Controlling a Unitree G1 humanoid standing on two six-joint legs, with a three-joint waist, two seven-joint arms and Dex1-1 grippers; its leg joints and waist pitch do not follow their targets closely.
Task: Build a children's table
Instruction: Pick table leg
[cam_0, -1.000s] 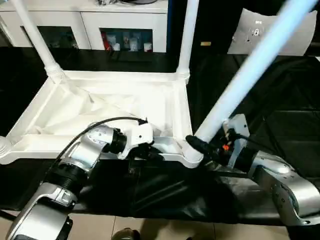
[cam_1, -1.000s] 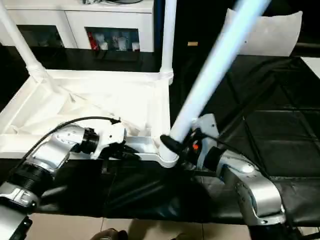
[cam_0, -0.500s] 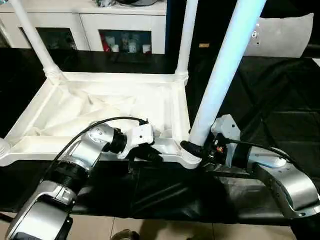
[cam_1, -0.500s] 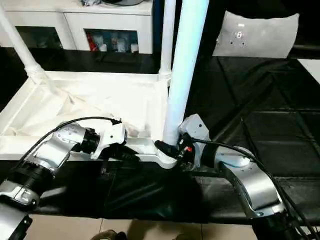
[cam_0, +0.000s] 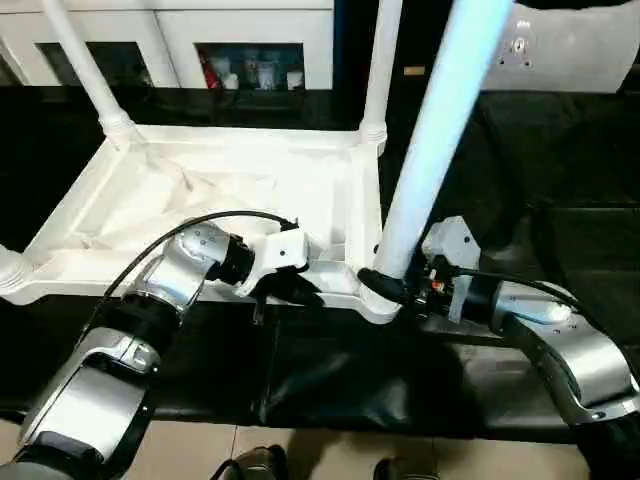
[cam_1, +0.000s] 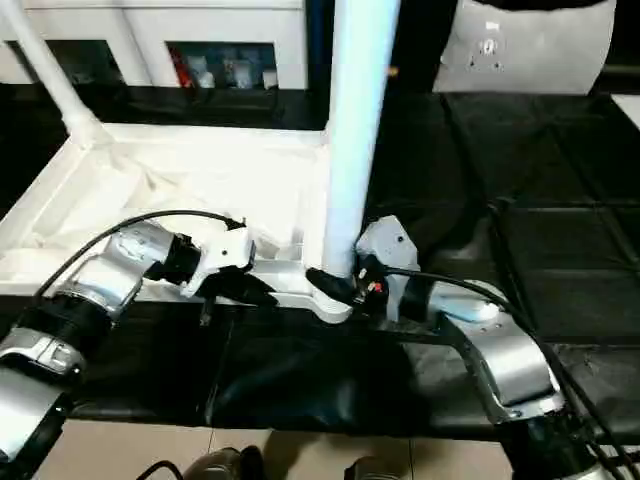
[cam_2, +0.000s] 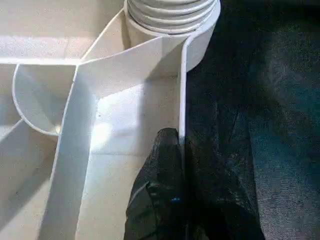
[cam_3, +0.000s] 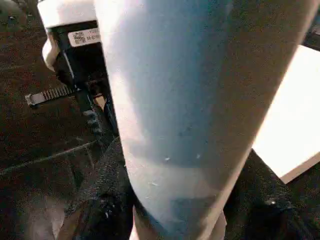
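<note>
On the left, the children's table (cam_0: 230, 190) is lying upside down on the black-draped counter (cam_0: 560, 240). The left claw (cam_0: 290, 288), reaching in along the table's near rim, is pinching that thin rim wall with its fingers (cam_2: 162, 165) fully closed. At the table's near right corner socket (cam_0: 378, 300), the right claw (cam_0: 385, 285) is gripping the base of a long leg (cam_0: 430, 140), fingers half spread around it. Two more legs are standing in the far corners.
</note>
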